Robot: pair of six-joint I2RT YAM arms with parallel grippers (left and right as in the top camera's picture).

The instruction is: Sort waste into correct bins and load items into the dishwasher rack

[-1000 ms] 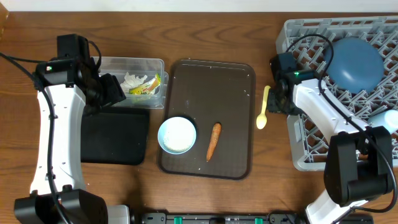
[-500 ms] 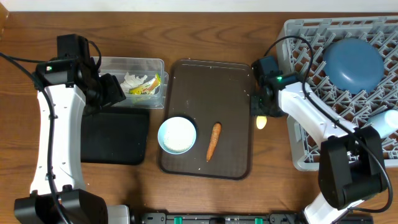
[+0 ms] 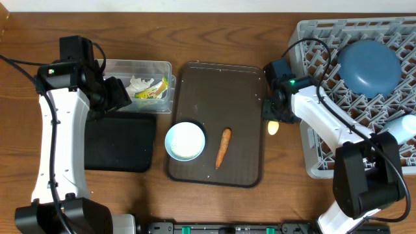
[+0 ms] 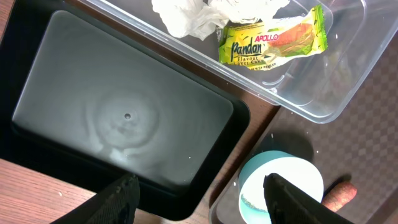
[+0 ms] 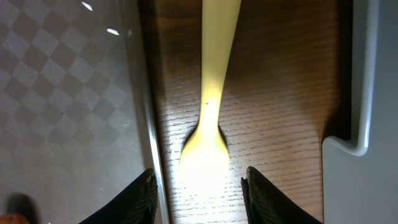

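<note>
The pale yellow spoon (image 5: 211, 93) lies on the wood between the brown serving tray and the grey dishwasher rack (image 3: 325, 156). My right gripper (image 5: 200, 193) is open, its fingers on either side of the spoon's bowl (image 3: 273, 127). The dark blue plate (image 3: 370, 66) and a light blue cup (image 3: 403, 125) sit in the rack. The white bowl (image 3: 185, 140) and orange carrot (image 3: 222, 147) lie on the serving tray. White paper scraps (image 3: 138, 84) and the yellow-green wrapper (image 4: 273, 40) lie in the clear tub (image 3: 162, 68). My left gripper (image 4: 199, 199) is open above the black tray (image 4: 124, 118).
The brown serving tray (image 3: 221, 84) fills the middle, with a few rice grains on it. The rack's edge (image 5: 367, 112) stands close on the right of the spoon, the serving tray's rim (image 5: 146, 112) close on the left.
My right gripper has moved left from the rack onto the spoon and now covers most of it from above. The left arm has not moved.
</note>
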